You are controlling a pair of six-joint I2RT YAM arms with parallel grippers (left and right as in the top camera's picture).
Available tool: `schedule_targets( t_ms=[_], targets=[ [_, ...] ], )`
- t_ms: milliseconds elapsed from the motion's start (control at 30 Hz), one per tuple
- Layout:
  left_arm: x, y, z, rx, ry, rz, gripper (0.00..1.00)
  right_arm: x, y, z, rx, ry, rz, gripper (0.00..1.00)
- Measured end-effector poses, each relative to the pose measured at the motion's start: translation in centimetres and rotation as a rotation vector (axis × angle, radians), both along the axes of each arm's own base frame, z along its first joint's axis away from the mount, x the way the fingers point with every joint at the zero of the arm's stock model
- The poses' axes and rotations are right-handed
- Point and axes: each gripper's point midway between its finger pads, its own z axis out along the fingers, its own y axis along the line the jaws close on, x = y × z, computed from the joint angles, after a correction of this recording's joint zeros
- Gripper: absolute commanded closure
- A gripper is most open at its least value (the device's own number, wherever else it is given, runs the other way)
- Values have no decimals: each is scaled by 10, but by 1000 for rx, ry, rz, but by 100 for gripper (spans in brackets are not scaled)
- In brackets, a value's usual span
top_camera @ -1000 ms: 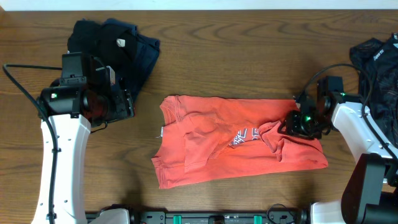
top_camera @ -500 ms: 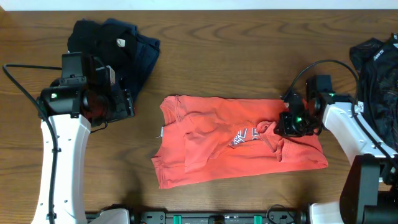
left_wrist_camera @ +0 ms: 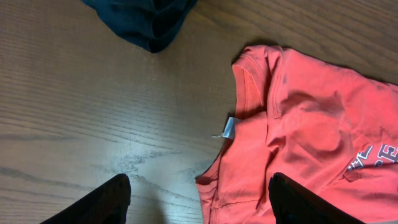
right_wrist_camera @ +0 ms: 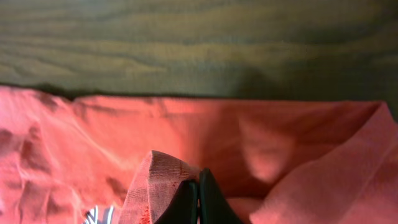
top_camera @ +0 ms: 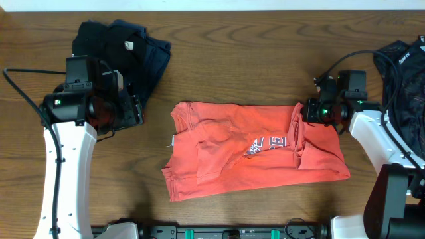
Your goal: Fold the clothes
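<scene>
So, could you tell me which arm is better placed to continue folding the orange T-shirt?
Likely right: the right gripper is shut on the T-shirt; the left gripper is open, holding nothing.

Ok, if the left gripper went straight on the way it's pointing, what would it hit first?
Likely the wooden table, just beside the orange T-shirt at its collar edge. The left gripper is open, so one finger might catch the fabric. Depth is hard to judge.

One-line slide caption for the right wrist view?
Right end effector shut on a pinched fold of the orange-red T-shirt, wooden table beyond.
</scene>
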Motion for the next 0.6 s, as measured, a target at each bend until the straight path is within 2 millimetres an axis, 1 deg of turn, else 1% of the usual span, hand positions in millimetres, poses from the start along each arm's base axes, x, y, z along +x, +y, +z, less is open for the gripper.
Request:
schedule_targets(
  t_ms=[33,67,133,167,200,267,367,467,533,600],
  targets=[
    [0,0,0,0,0,0,27,2,0,1,-1,-10,-3,54],
    [0,0,0,0,0,0,27,5,-1,2,-2,-22,-1,49],
    [0,0,0,0,0,0,27,8,-1,4,-4,-36,-1,46],
    [0,0,0,0,0,0,27,7,-2,3,-5,-30,-2,45],
    [0,0,0,0,1,0,27,2,-2,1,-2,-9,-3,48],
    [-1,0,0,-1,3,0,27,-11,-5,-4,4,51,-14,56],
    [-1,0,0,-1,6,-1,27,-41,-18,-10,17,180,-49,56],
    [-1,0,0,-1,6,-1,27,-77,-28,-11,32,315,-71,56],
    [-1,0,0,-1,3,-1,27,-93,-27,-10,41,374,-61,56],
    [0,0,0,0,-1,0,27,-102,-24,-10,52,406,-38,55]
  ],
)
